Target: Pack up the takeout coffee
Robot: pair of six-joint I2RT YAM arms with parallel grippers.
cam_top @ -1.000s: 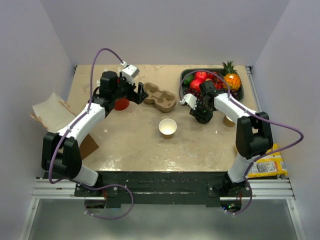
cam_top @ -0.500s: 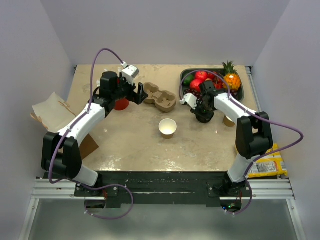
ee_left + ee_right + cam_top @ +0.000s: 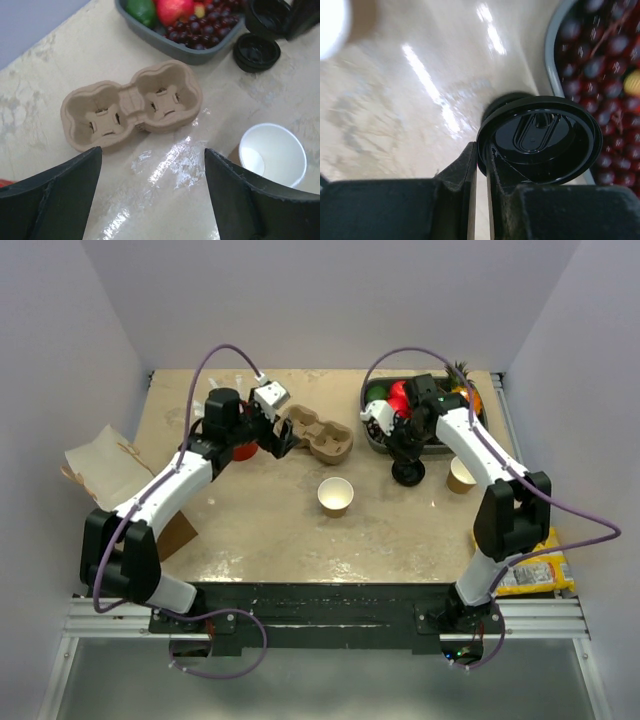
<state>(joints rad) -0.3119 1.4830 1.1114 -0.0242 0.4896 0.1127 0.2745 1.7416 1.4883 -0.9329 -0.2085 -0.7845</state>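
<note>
A black lid lies on the table [image 3: 260,520] just in front of the fruit tray [image 3: 370,438]. From here it's only a black disc, with no cup under it. The right gripper [image 3: 481,150] hangs over it, pinched on the rim of a separate black lid [image 3: 540,137]. The left gripper [image 3: 152,155] is spread wide above the pulp carrier [image 3: 132,107]. I'd expect the lid to be light and thin-walled, best held by the rim. The table is glossy, and the plain walls [image 3: 330,300] are close.
</note>
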